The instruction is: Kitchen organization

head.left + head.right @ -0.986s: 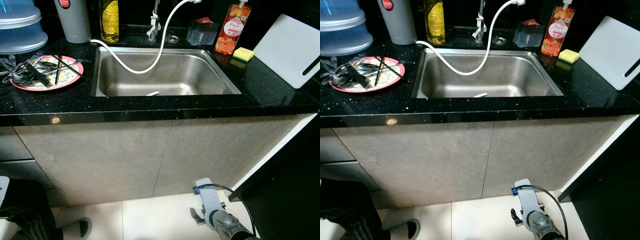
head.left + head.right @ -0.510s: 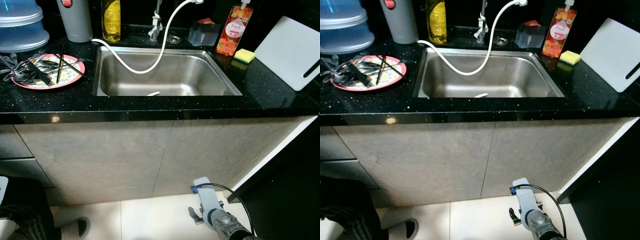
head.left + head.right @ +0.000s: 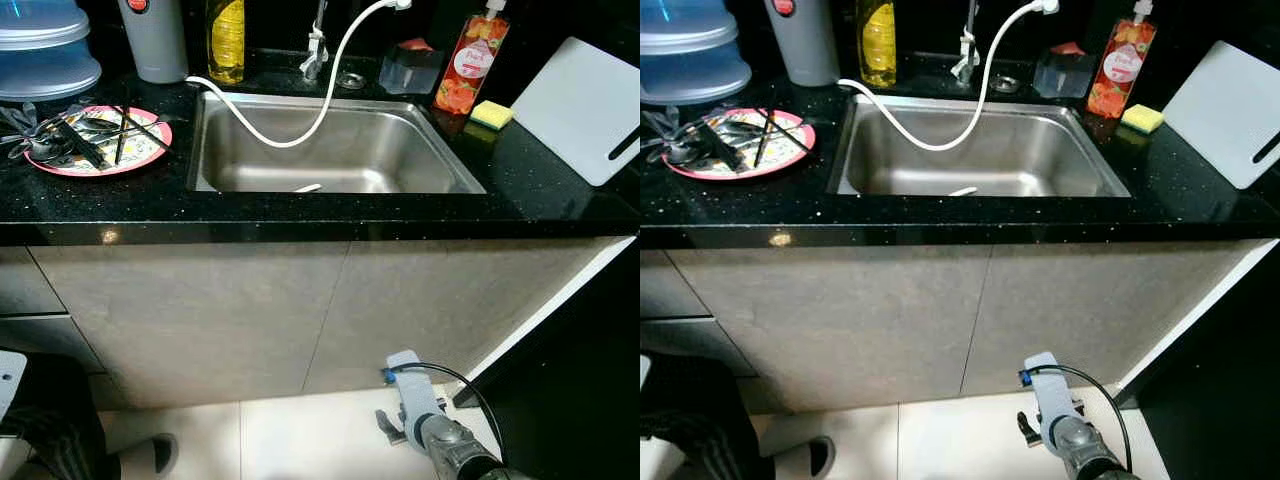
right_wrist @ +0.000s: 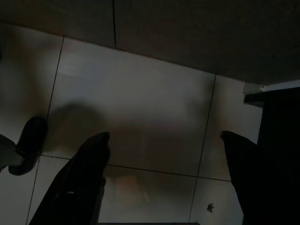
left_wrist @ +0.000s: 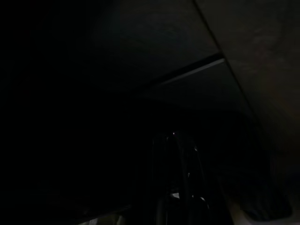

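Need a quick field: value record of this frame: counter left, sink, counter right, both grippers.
counter left: pink plate piled with dark utensils; stacked blue containers behind it; grey jug; yellow oil bottle
sink: steel basin, white hose looping in from the tap, small pale scrap on the bottom
counter right: red soap bottle, yellow sponge, white cutting board
right gripper: hanging low over the floor tiles, fingers apart, holding nothing
left gripper: moving, wrist view too dark to judge
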{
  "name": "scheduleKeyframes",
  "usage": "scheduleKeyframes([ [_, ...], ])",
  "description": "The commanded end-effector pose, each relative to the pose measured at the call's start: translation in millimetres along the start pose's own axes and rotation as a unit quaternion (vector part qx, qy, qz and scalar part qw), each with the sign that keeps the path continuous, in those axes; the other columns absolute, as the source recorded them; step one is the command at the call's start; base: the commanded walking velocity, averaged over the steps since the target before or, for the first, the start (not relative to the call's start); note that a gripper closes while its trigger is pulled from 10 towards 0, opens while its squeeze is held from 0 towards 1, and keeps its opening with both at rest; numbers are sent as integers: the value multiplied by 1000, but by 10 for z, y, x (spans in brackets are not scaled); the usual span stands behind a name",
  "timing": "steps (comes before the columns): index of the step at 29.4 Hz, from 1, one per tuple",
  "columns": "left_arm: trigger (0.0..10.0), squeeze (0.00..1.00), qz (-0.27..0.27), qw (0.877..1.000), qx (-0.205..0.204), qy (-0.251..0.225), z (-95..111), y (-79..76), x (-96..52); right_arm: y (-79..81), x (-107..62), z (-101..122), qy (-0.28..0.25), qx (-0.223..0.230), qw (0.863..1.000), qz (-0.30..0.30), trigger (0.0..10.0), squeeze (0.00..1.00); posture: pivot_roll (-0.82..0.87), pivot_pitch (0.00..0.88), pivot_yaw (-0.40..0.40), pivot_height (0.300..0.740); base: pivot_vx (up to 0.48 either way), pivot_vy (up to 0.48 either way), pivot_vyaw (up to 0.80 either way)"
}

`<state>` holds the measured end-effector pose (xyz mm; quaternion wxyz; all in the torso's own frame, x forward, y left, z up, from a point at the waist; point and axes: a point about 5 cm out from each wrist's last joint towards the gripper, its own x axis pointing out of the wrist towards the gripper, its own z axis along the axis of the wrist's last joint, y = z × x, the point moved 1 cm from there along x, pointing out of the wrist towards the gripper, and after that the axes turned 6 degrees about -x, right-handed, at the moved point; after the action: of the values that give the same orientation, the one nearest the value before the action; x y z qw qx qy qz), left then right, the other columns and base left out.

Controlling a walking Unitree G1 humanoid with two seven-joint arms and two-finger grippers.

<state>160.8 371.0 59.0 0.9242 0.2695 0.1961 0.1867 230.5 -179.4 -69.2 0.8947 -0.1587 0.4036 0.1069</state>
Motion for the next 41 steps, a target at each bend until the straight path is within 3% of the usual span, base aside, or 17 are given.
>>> scheduleKeyframes([
  [1,10000,0,-33,999,22,-2,12,-7,18,-4,-3,-27,7,12,1000,-4,10000,0,323,0,-78,740,0,0,0],
  [6,10000,0,-80,997,18,3,27,-85,57,29,2,-9,4,8,1000,2,10000,0,321,0,-69,740,0,0,0],
  [22,10000,0,-96,995,20,-8,94,-152,107,22,1,-19,7,6,1000,1,10000,0,334,0,-86,740,0,0,0],
  [30,10000,0,-88,996,-7,-11,69,-164,11,27,14,39,2,5,1000,2,10000,0,340,0,-82,740,0,0,0],
  [37,10000,0,-32,998,-50,-11,-67,-51,-258,1,6,15,3,3,1000,2,10000,0,341,0,-84,740,0,0,0],
  [41,10000,0,-18,998,-54,-15,-72,-27,-292,-5,2,0,5,0,1000,2,10000,0,341,0,-91,740,0,0,0],
])
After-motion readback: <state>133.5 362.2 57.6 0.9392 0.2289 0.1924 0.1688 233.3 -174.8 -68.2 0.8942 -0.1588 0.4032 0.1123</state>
